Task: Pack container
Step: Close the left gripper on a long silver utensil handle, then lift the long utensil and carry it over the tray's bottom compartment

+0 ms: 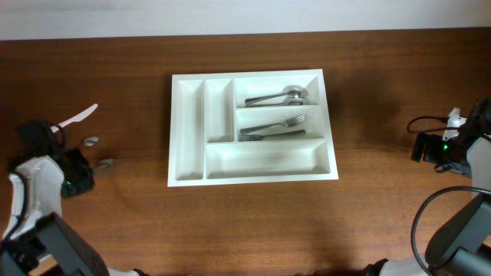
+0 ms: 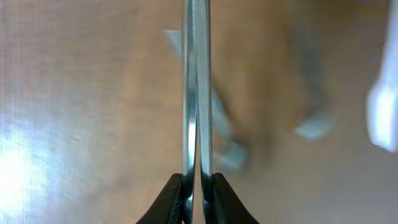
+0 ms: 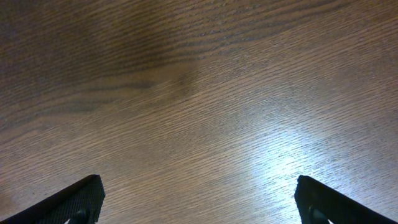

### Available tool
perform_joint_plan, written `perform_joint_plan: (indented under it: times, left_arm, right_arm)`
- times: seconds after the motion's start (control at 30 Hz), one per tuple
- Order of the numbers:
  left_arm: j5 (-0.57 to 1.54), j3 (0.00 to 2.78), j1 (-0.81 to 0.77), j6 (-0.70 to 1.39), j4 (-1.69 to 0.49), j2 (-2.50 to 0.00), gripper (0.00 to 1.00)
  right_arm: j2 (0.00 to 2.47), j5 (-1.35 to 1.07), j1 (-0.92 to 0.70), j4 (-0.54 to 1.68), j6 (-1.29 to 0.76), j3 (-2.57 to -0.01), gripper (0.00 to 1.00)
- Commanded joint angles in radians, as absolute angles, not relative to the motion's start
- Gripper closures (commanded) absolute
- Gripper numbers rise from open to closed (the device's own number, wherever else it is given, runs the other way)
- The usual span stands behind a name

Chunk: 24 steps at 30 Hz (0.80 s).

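- The tray (image 1: 265, 159) is white and lies flat at the middle of the table (image 1: 383, 192), its long sides running left to right.
- It has two narrow upright compartments on the left and three long ones stacked on the right.
- Spoons (image 1: 278, 96) lie in the top long compartment, and forks (image 1: 272, 129) in the middle one.
- The left gripper (image 2: 198, 186) is well left of the tray. Its fingers are clamped on a thin metal utensil (image 2: 196, 93), seen edge-on and running straight up the wrist view. Which kind of utensil it is cannot be told.
- A white plastic knife (image 1: 80, 115) and two small metal pieces (image 1: 90, 141) lie on the table near the left arm.
- The right gripper (image 3: 199, 199) is well right of the tray over bare wood, jaws spread wide and holding nothing.
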<state>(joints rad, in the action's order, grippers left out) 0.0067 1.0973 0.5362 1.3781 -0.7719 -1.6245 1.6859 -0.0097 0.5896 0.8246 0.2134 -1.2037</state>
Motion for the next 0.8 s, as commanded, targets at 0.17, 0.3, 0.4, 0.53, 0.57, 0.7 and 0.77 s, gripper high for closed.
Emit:
perform_joint_plan:
  times: [0.17,0.3,0.4,0.53,0.57,0.7,0.77]
  left_arm:
    - [0.244,1.181,0.449,1.322,-0.822,-1.495,0.98]
    - [0.266,1.181,0.305,1.323,-0.827,-1.462,0.98]
    - [0.271,1.181,0.178,1.335,-0.827,-1.446,0.98]
    - [0.267,1.181,0.033,1.371,-0.823,-1.44,0.98]
    - [0.263,1.181,-0.001,1.376,-0.823,-1.44,0.98]
    - [0.237,1.181,-0.114,1.409,-0.823,-1.44,0.98]
    - [0.236,1.181,-0.174,1.456,-0.823,-1.441,0.98]
  right_arm:
    - [1.692,-0.019,0.59,0.822,0.217,-1.204,0.01]
    - [1.692,-0.019,0.59,0.822,0.217,-1.204,0.01]
    - [1.692,-0.019,0.59,0.822,0.217,-1.204,0.01]
    - [1.692,-0.019,0.59,0.822,0.217,-1.204,0.01]
    - [1.692,-0.019,0.59,0.822,0.217,-1.204,0.01]
    - [1.692,-0.019,0.59,0.822,0.217,-1.204,0.01]
    - [1.692,-0.019,0.59,0.822,0.217,-1.204,0.01]
